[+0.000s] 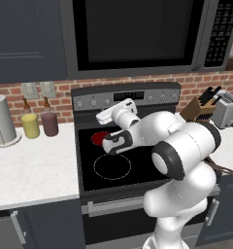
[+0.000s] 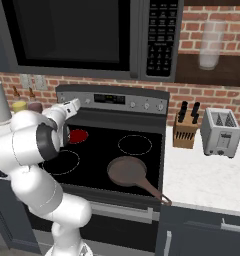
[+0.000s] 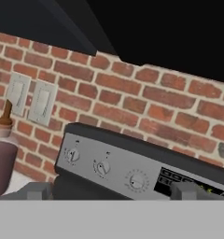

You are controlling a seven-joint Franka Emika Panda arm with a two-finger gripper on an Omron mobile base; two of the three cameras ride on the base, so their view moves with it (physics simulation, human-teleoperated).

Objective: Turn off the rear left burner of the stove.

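Rear left burner (image 1: 100, 138) glows red — gripper (image 1: 105, 116) spread wide above, facing the knobs (image 3: 101, 168).

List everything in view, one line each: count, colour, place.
stove: one, black glass top, grey panel, centre.
rear left burner: one, red, back left of stove.
knobs: several, grey, on panel.
frying pan: one, brown, front right zone.
microwave: one, dark, above stove.
knife block: one, wooden, right counter.
toaster: one, silver, right counter.
bottles: two, yellow and maroon, left counter.
paper towel roll: one, white, far left.
gripper: one, open, facing the panel.
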